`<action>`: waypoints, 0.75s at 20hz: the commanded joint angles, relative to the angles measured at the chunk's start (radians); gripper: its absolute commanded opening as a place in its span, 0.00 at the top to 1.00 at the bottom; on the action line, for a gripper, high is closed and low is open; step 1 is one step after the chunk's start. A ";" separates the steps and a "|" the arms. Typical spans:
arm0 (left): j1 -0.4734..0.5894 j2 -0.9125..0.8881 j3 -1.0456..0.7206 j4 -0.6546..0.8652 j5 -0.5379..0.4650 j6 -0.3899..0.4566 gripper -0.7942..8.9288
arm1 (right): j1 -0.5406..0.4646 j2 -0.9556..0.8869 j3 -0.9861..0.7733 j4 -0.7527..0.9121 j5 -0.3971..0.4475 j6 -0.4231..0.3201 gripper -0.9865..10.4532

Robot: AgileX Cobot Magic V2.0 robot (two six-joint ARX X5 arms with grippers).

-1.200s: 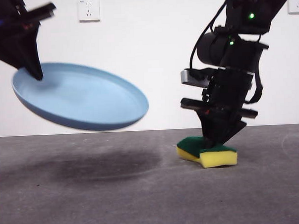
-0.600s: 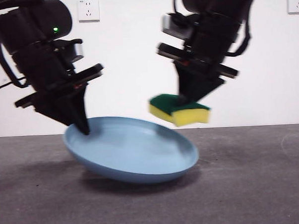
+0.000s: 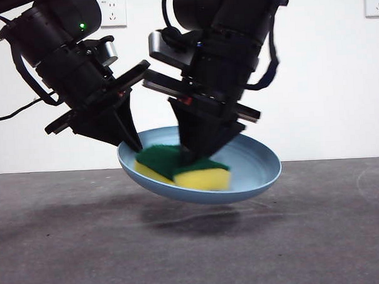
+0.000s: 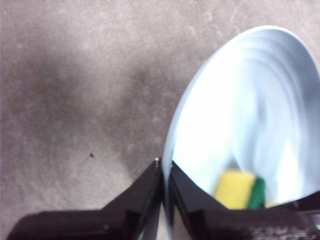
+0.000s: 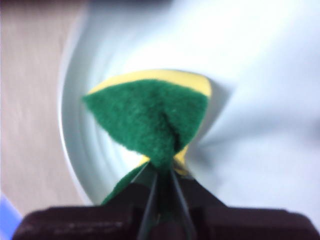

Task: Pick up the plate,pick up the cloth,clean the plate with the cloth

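The light blue plate (image 3: 253,167) hangs tilted above the table in the front view. My left gripper (image 3: 134,146) is shut on its rim at the left; the left wrist view shows the jaws (image 4: 165,167) pinching the plate's (image 4: 250,110) edge. My right gripper (image 3: 199,155) is shut on the yellow sponge with the green top (image 3: 184,168) and presses it into the plate's inside. The right wrist view shows the jaws (image 5: 162,175) pinching the green layer (image 5: 150,117), with the plate (image 5: 260,100) behind. The sponge also shows in the left wrist view (image 4: 240,189).
The grey table (image 3: 68,248) lies under the plate, with the plate's shadow (image 3: 205,220) on it. A white wall with two sockets (image 3: 112,12) stands behind.
The plate has moved right and lifted off the table in my left gripper. My right gripper has come down and left with the sponge, from above the plate into its inside.
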 commanded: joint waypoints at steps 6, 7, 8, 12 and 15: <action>0.008 -0.004 -0.004 -0.024 0.166 -0.021 0.93 | -0.055 -0.010 -0.009 -0.049 0.440 -0.017 0.93; 0.008 -0.004 -0.004 -0.027 0.187 -0.021 0.93 | -0.066 -0.011 -0.009 -0.018 0.451 -0.017 0.93; 0.008 -0.004 -0.004 -0.030 0.202 -0.021 0.93 | -0.072 -0.011 -0.009 0.002 0.451 -0.017 0.93; 0.000 -0.004 -0.004 -0.032 0.237 -0.021 0.93 | -0.098 -0.011 -0.009 0.109 0.389 -0.016 0.93; -0.004 -0.004 -0.004 -0.010 0.234 -0.025 0.93 | -0.103 -0.010 -0.009 0.204 0.151 -0.009 0.93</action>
